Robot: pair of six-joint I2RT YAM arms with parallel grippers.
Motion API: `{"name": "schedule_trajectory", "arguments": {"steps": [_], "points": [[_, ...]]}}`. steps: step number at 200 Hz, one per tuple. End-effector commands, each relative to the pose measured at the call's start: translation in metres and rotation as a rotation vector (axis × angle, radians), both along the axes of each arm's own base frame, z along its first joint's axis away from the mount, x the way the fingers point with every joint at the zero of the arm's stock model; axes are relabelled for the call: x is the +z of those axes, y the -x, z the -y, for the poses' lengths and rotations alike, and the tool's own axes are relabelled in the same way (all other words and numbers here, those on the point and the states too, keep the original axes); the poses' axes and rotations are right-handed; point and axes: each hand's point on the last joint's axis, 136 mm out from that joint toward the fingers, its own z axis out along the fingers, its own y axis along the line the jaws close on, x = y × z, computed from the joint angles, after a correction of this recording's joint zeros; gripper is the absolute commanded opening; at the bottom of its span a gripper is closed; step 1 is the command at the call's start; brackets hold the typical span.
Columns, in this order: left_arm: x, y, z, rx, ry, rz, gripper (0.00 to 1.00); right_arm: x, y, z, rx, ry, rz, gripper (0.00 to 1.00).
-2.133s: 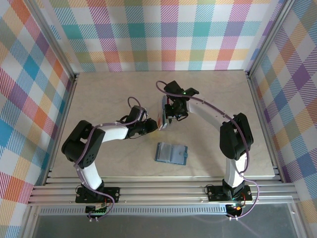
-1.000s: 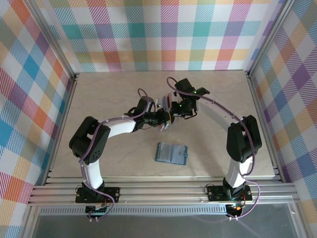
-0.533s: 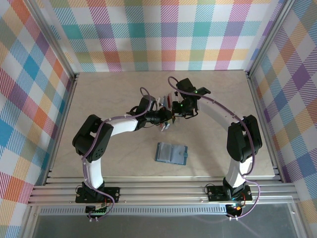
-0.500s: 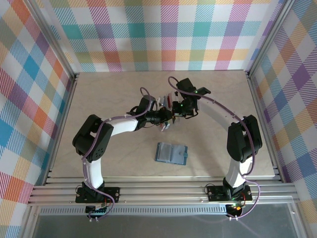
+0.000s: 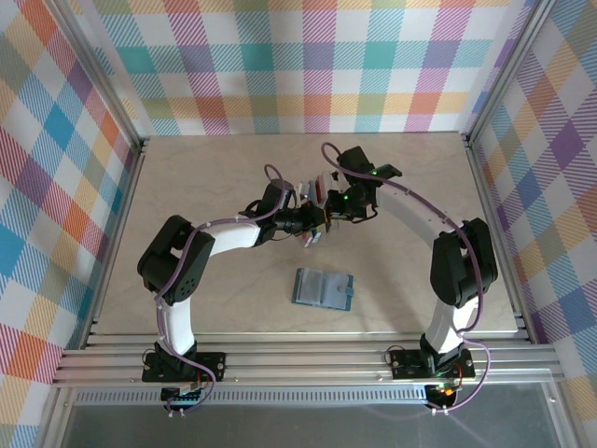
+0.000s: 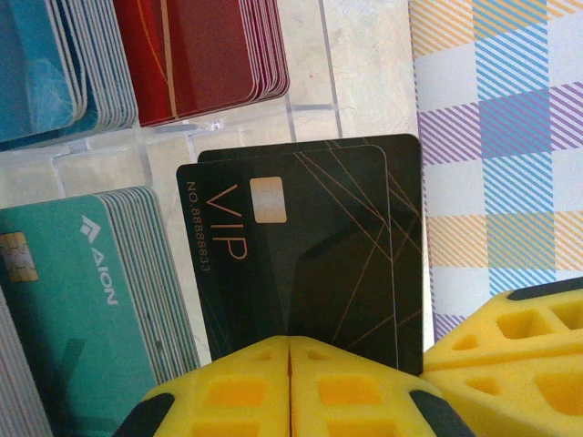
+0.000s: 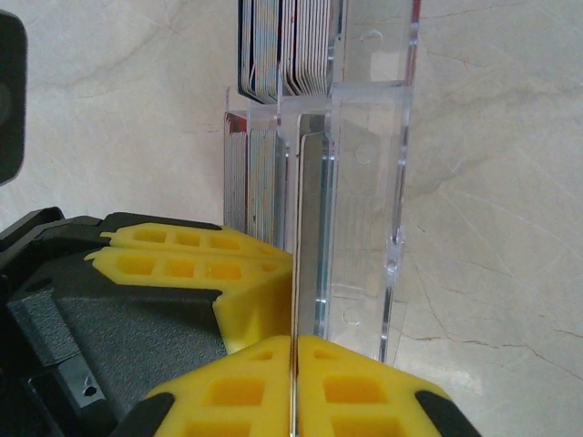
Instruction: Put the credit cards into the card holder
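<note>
The card holder, a teal-blue pouch, lies flat on the table in front of both arms. A clear rack holds the credit cards upright in stacks: red, blue and teal. A black VIP card stands out of the rack. My left gripper is shut in front of the card's lower edge. My right gripper is shut on a thin card edge, with the left gripper's yellow finger right beside it. In the top view the left gripper and right gripper meet at the rack.
The rack stands mid-table, behind the card holder. Checked walls and aluminium rails enclose the pale tabletop. The right gripper's yellow finger sits at the black card's lower right corner.
The left gripper has moved back and to the right, meeting the right gripper at the rack. In the last half second the right wrist edged slightly right. The card holder has not moved.
</note>
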Motion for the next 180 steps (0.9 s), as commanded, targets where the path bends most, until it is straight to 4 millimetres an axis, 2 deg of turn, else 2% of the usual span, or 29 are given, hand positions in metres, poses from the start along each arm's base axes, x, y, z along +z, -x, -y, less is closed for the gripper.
{"name": "schedule_trajectory", "arguments": {"steps": [1, 49, 156, 180], "points": [[-0.033, 0.008, 0.004, -0.011, -0.067, -0.04, 0.09, 0.021, 0.005, -0.012, 0.028, -0.09, 0.022, 0.06], [-0.035, 0.008, 0.003, -0.01, -0.076, -0.04, 0.09, 0.019, 0.004, -0.011, 0.021, -0.082, 0.022, 0.0], [-0.036, 0.01, 0.0, -0.008, -0.084, -0.039, 0.09, 0.036, 0.0, 0.003, -0.025, -0.054, 0.074, 0.0], [-0.03, 0.011, -0.001, -0.01, -0.079, -0.032, 0.09, 0.037, 0.001, 0.004, -0.031, -0.052, 0.077, 0.0]]}}
